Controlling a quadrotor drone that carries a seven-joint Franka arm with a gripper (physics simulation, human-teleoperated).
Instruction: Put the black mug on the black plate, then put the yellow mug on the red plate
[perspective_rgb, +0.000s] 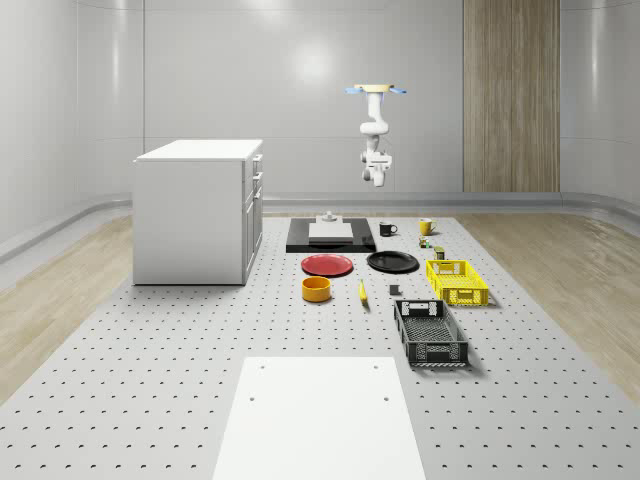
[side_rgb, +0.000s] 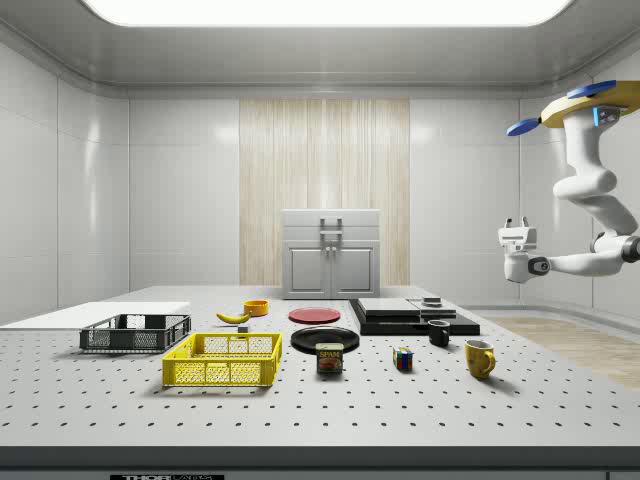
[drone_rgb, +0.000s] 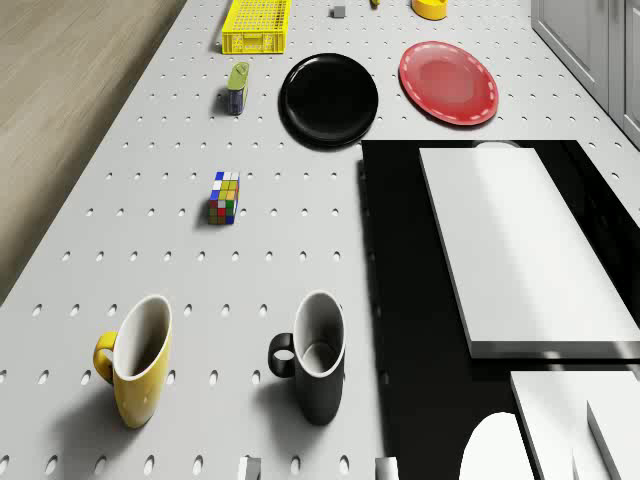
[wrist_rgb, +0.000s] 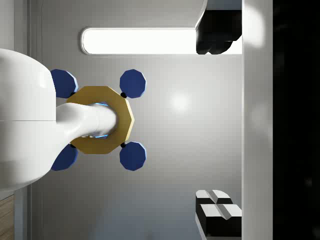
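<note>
The black mug (perspective_rgb: 388, 229) (side_rgb: 439, 333) (drone_rgb: 315, 360) stands upright on the perforated table beside the black slab. The yellow mug (perspective_rgb: 425, 227) (side_rgb: 480, 358) (drone_rgb: 140, 365) stands close to it. The black plate (perspective_rgb: 392, 262) (side_rgb: 325, 339) (drone_rgb: 328, 98) and red plate (perspective_rgb: 328, 265) (side_rgb: 314, 315) (drone_rgb: 448, 82) lie side by side, both bare. The drone (perspective_rgb: 376, 90) (side_rgb: 590, 105) (wrist_rgb: 100, 120) hovers high over the table's far end, behind the mugs. My gripper (perspective_rgb: 377, 158) (side_rgb: 517, 224) (wrist_rgb: 220, 125) is well above the mugs, pointing upward, open and holding nothing.
A black slab (perspective_rgb: 300, 243) (drone_rgb: 400, 300) bears a white block (perspective_rgb: 330, 232) (drone_rgb: 520, 245). Nearby are a Rubik's cube (drone_rgb: 224, 197), a can (drone_rgb: 237, 88), a yellow basket (perspective_rgb: 457, 281), a black basket (perspective_rgb: 430, 331), a yellow bowl (perspective_rgb: 317, 289), a banana (perspective_rgb: 363, 291), a white cabinet (perspective_rgb: 198, 210) and a white board (perspective_rgb: 320, 415).
</note>
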